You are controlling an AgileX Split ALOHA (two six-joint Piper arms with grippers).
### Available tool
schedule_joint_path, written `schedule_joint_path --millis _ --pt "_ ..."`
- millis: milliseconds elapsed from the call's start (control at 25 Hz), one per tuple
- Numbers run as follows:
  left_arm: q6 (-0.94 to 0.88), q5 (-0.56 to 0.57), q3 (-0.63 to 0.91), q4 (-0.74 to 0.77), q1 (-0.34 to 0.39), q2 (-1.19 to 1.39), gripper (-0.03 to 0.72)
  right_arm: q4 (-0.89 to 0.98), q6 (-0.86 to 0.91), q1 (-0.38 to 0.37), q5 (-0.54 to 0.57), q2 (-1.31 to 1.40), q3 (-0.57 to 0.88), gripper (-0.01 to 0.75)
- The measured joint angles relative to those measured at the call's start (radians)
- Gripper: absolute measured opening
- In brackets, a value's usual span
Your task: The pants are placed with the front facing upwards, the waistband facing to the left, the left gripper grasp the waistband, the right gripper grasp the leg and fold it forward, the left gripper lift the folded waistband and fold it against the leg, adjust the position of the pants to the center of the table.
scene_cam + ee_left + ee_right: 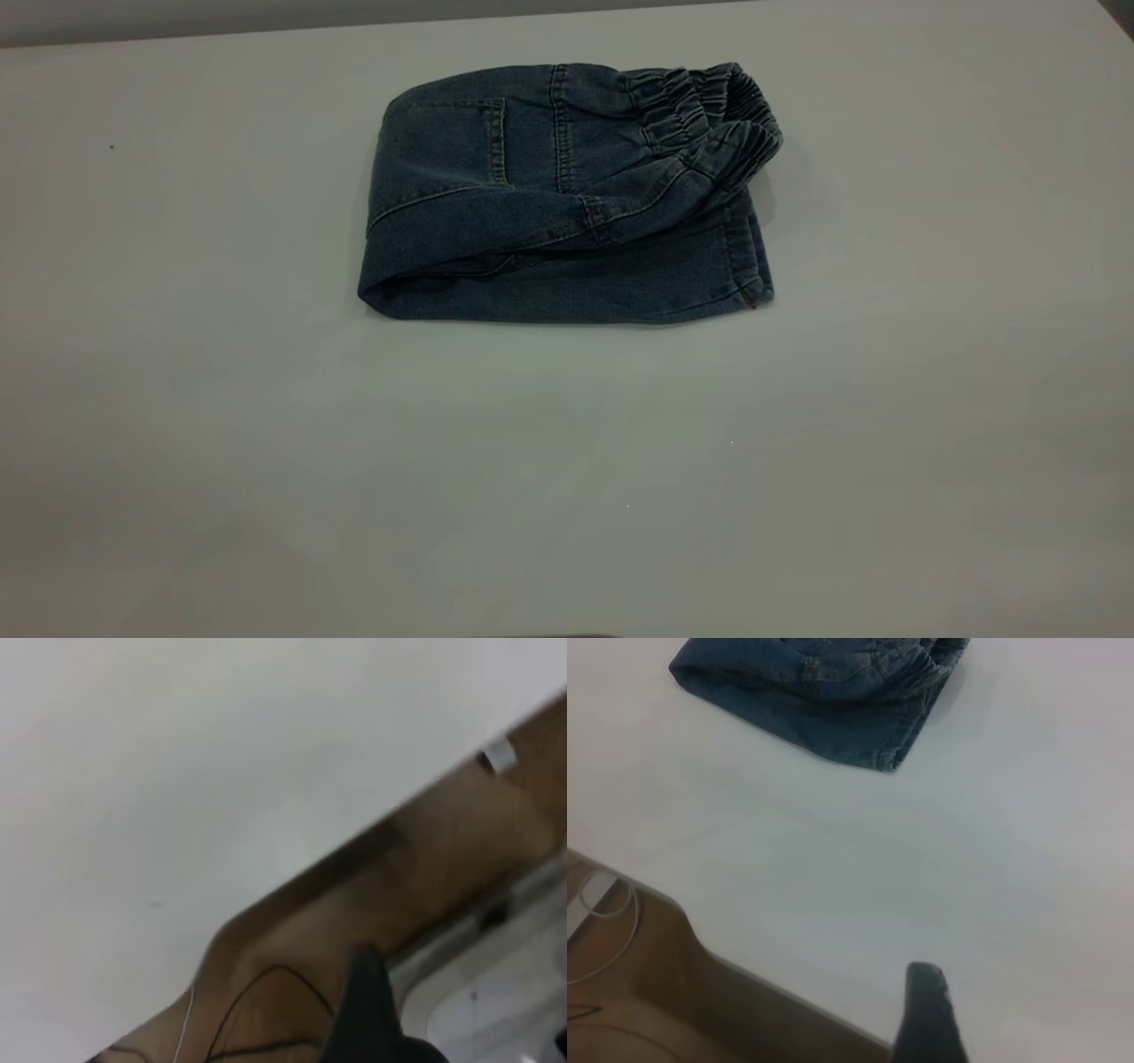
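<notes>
The pants (567,221) lie folded on the table (567,496), in the far half of it and a little toward the middle of its width in the exterior view. They form a compact bundle in layers. The waistband (709,120) is on top at the right far corner of the bundle, gathered and a little open, and it rests over the leg part below. A back pocket with tan stitching (461,137) faces up on the upper layer. The stitched leg cuff (749,266) is at the right near edge, under the waistband. Nothing touches the pants.

No arm appears in the exterior view. In the left wrist view only a dark part of the left gripper (368,1019) shows, over the table's edge and the brown floor; I cannot tell if it is released or clenched. In the right wrist view one dark finger of the right gripper (926,1014) shows above the table near its edge, well apart from the pants (824,691); its state also cannot be told.
</notes>
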Motion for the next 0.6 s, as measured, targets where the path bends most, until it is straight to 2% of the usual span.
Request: schedule_joint_path --millis 200,320,440,600 --pt "0.0 0.001 0.0 0.0 0.223 -0.14 0.499 0.0 0.0 -0.011 0.0 0.0 0.0 0.441" --pt "0.0 0.006 0.0 0.0 0.317 -0.232 0.499 0.0 0.0 -0.056 0.0 -0.009 0.0 0.441" --pt "0.0 0.008 0.0 0.0 0.383 -0.309 0.499 0.0 0.0 -0.127 0.001 -0.049 0.0 0.441" --pt "0.0 0.016 0.0 -0.001 0.414 -0.373 0.499 0.001 0.0 -0.194 0.002 -0.07 0.0 0.441"
